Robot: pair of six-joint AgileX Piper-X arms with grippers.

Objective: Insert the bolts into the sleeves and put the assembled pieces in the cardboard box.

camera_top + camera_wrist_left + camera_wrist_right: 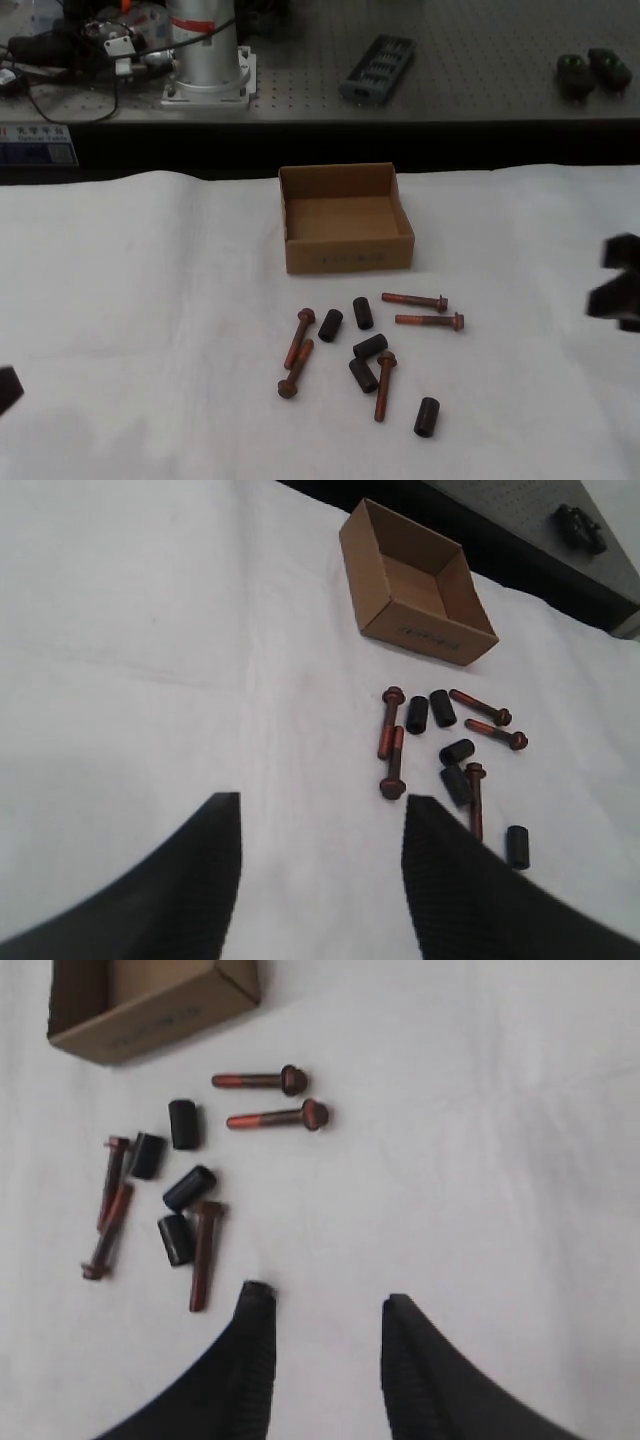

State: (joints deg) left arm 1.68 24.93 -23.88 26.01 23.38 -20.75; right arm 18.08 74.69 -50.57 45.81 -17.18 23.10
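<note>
The open cardboard box [345, 255] sits mid-table with nothing inside; it also shows as the box [430, 630] and the box [150, 1015]. In front of it lie several loose rust-red bolts [413, 300] [389, 723] [258, 1081] and several short black sleeves [330, 324] [417, 715] [183, 1124], all separate. My left gripper [320, 850] is open and holds nothing, hovering near the table's front left, well short of the pile. My right gripper [322, 1310] is open with nothing between its fingers, to the right of the pile, and appears at the right edge [610, 275].
A white cloth [150, 300] covers the table, bare on both sides of the pile. Behind it a dark bench carries a metal column base [205, 60], a black ribbed part [377, 65], two dark round pieces [595, 70] and cables.
</note>
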